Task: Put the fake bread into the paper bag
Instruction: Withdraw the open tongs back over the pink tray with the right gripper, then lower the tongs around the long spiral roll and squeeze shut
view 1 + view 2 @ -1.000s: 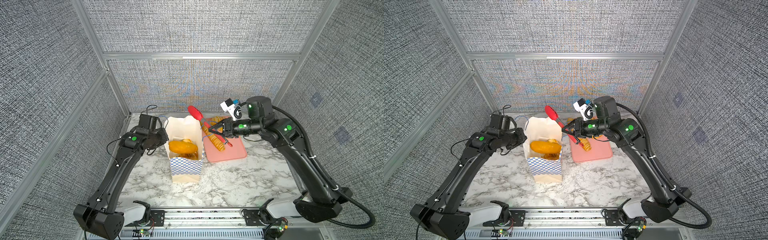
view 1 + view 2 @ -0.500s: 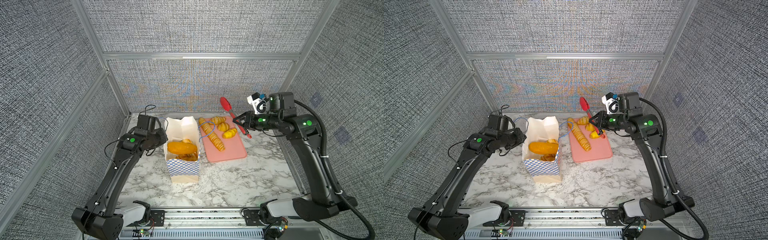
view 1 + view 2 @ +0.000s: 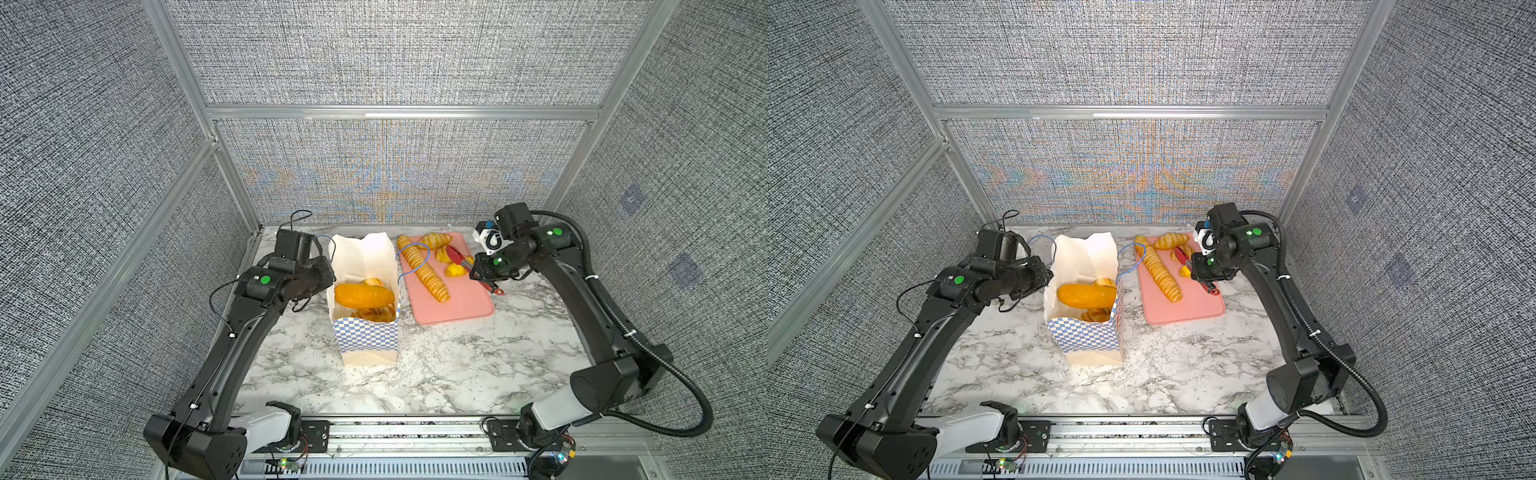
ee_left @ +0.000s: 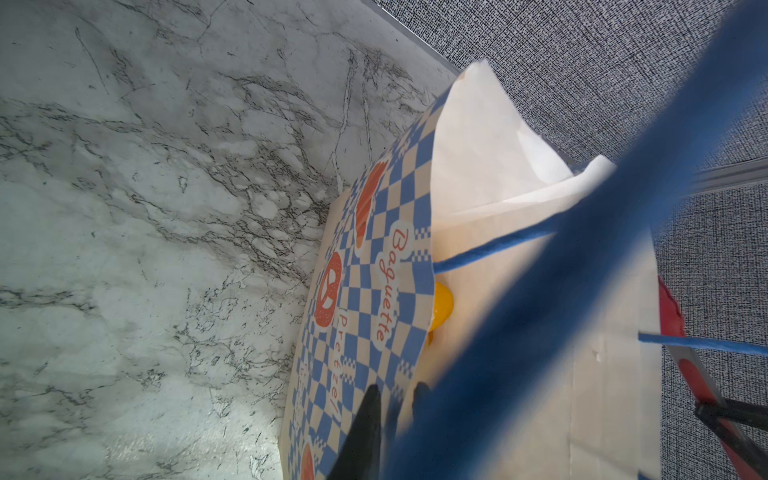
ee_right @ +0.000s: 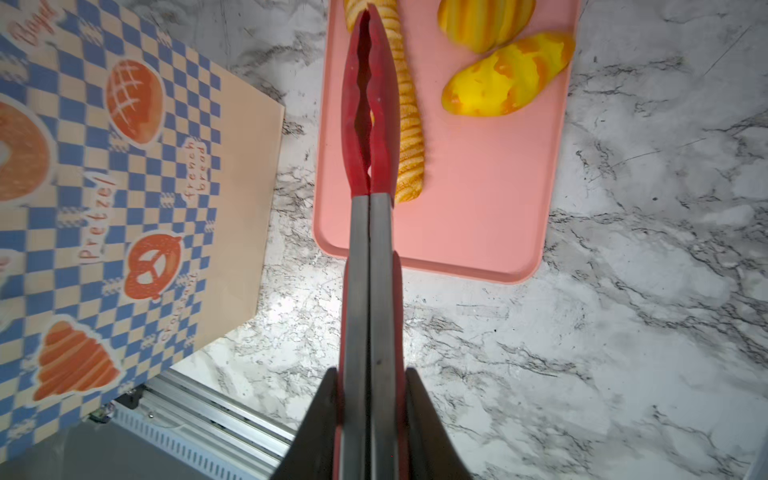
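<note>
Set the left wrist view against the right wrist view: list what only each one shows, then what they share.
Left wrist only: the white inside of the paper bag, its blue cord handle, a yellow bit of fake bread peeking past the rim, and the left gripper at that rim.
Right wrist only: the pink tray with the baguette and two loaves on it, and the right gripper shut on the red tongs, which hold nothing.
Both: the bag's checkered band with bread prints, and the marble table.
</note>
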{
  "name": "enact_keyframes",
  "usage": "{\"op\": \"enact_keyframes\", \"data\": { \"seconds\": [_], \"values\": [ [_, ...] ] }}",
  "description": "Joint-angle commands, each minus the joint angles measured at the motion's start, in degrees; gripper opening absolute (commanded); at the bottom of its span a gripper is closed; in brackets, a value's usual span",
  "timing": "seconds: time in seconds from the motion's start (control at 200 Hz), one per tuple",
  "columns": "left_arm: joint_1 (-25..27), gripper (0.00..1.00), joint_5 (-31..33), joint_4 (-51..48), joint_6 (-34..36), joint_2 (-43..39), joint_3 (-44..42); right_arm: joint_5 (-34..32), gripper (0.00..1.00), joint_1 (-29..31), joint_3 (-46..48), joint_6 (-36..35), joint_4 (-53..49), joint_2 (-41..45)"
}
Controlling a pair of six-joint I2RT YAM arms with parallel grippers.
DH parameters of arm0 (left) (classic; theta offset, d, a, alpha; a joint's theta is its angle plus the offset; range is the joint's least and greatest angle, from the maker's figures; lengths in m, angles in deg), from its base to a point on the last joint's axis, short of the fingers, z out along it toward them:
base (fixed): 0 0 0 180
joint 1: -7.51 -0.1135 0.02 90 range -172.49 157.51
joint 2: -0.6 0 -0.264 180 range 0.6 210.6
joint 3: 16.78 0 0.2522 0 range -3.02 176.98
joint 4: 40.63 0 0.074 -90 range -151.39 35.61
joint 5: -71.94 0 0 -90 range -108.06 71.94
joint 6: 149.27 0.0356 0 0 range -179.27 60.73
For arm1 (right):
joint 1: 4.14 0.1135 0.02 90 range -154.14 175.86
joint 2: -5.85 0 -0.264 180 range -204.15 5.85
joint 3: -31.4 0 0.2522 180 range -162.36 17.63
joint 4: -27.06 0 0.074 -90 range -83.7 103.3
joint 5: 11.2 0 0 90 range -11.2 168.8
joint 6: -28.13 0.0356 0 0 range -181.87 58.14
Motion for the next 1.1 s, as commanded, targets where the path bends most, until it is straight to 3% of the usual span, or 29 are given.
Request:
{"op": "enact_keyframes", "data": {
  "seconds": [0.0,0.495,1.09],
  "values": [
    [0.0,0.18,0.7,-0.5,0.6,0.1,0.3,-5.0,0.24,1.5,-0.6,-3.6,-1.3,-2.3],
    [-0.1,0.18,0.8,-0.1,0.6,0.3,-0.2,-10.8,0.28,8.3,-9.5,-3.0,-4.9,-16.2],
    [-0.1,0.18,0.8,-0.7,2.0,1.8,1.2,-11.7,0.39,8.7,-17.3,-2.4,-5.1,-23.8]
  ]
}}
